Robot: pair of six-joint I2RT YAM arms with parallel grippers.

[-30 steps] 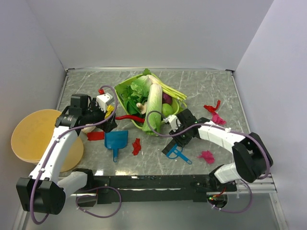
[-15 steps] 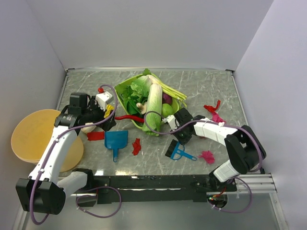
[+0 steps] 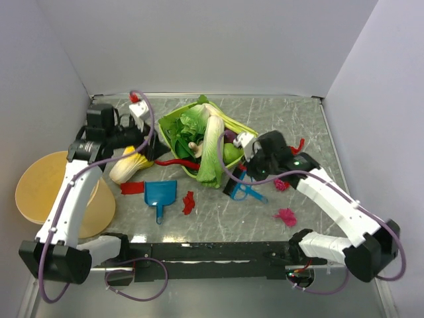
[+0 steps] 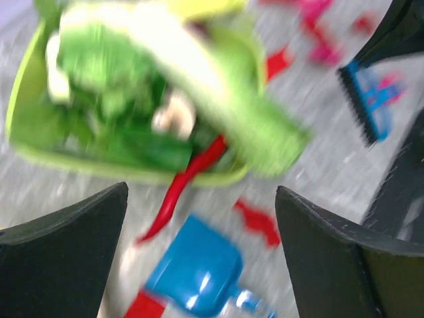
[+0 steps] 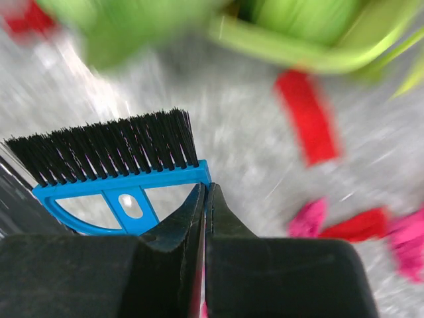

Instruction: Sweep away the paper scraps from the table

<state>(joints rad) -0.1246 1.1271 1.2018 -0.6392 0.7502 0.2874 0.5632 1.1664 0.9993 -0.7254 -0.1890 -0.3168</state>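
On the table (image 5: 245, 159) near the right tool (image 5: 205, 191), clenched on the brush (image 5: 106, 159), the paper scraps (image 5: 310, 126)

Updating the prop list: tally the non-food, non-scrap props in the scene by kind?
blue dustpan: 1
blue brush: 1
green basket: 1
round tan bucket: 1
Total: 4

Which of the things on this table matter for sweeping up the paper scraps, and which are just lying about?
For the job: paper scraps, table, blue brush held in the right gripper, blue dustpan.

Just lying about: green basket of vegetables, red chili, pale cabbage.
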